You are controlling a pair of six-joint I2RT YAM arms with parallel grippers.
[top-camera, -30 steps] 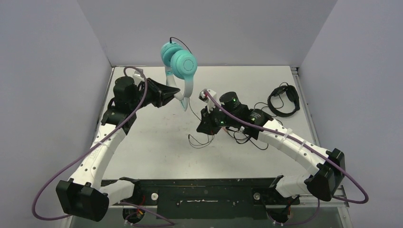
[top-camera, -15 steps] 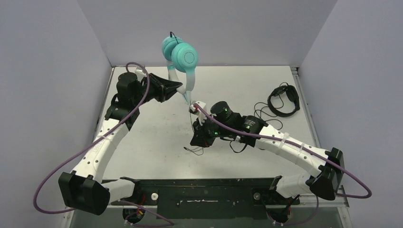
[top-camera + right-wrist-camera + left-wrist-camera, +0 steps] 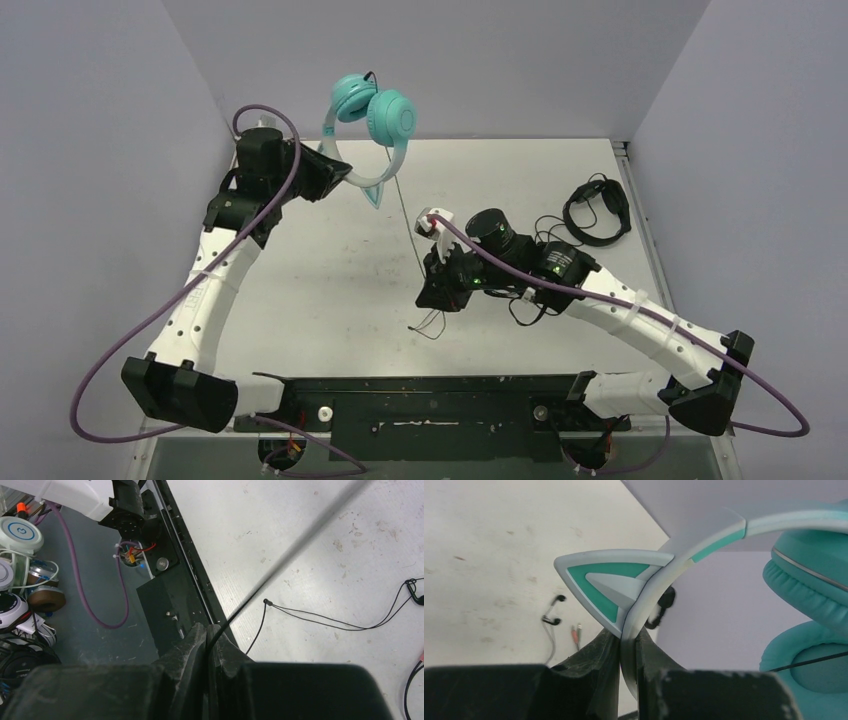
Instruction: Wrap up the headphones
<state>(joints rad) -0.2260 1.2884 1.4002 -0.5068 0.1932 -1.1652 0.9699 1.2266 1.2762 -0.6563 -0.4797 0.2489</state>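
Observation:
The teal headphones [image 3: 385, 118] hang in the air at the back left, ear cups up and pale headband [image 3: 362, 182] curving down. My left gripper [image 3: 338, 174] is shut on the headband just below a cat-ear point [image 3: 611, 582]; the ear cups [image 3: 811, 600] fill the right of the left wrist view. The thin black cable [image 3: 407, 215] runs taut from the cups down to my right gripper [image 3: 432, 293], which is shut on it [image 3: 280, 570] over the middle of the table. Its loose tail hangs from that gripper.
All-black headphones [image 3: 597, 210] with a tangled black cable [image 3: 545, 232] lie at the back right. Earbuds and thin wires [image 3: 345, 622] lie on the white table [image 3: 320, 290]. The black base rail [image 3: 450, 400] runs along the near edge. Grey walls enclose three sides.
My left gripper has pulled the headphones back to the left, tilting them. My right gripper has shifted slightly nearer, drawing the cable taut.

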